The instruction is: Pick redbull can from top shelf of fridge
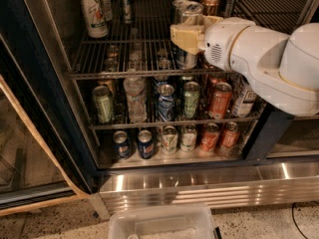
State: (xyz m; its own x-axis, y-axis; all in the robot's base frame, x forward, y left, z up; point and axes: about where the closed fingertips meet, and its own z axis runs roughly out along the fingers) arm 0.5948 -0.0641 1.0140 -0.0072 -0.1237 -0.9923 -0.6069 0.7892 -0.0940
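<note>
gripper [187, 38] positioned at front of top shelf [124, 73] | redbull can [189, 15] pinched mid-body, upright | fridge [22, 68] door open

Only the 7up mark on the white-green can [93, 15], far left on the top shelf [147, 40], reads; other labels cannot be read. The gripper [187, 38] is at the redbull can [190, 13].

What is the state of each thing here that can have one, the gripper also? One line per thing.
fridge: door open.
redbull can: upright, at the front of the top shelf.
gripper: at the middle of the redbull can, above the top shelf.
7up can: upright, back left of the top shelf.
water bottle: upright, on the shelf below.
</note>
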